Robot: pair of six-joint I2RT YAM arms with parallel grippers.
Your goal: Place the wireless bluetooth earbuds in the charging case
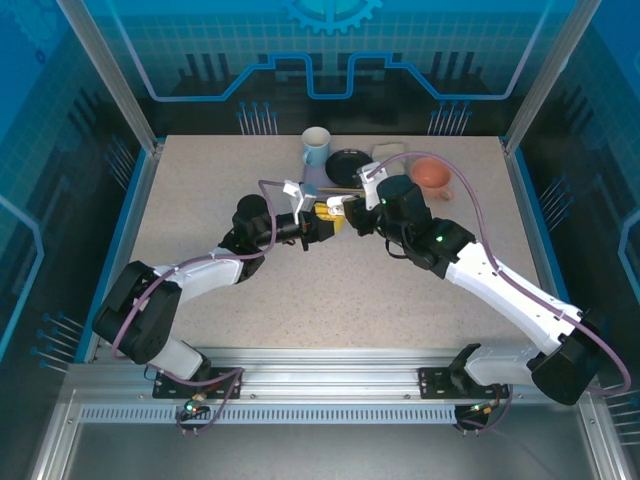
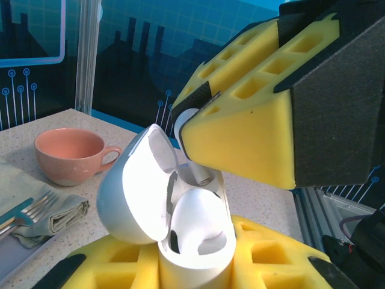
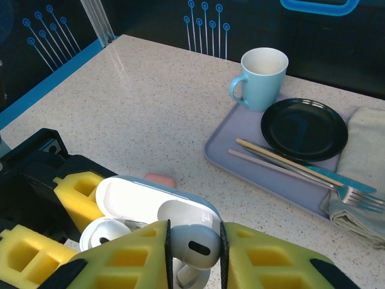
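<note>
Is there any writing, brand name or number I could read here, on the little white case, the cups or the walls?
No readable words, brands or numbers anywhere.
Gear symbol with circuit-like lines on the back wall: drawings, not text.
White charging case, earbud, blue mug, pink cup, black plate: plain, with no print visible.

1 earbud (image 2: 182,122) mostly hidden by yellow pad (image 2: 240,138), pink item (image 3: 160,179) half behind case (image 3: 138,195), fork (image 2: 27,211) cut off
</note>
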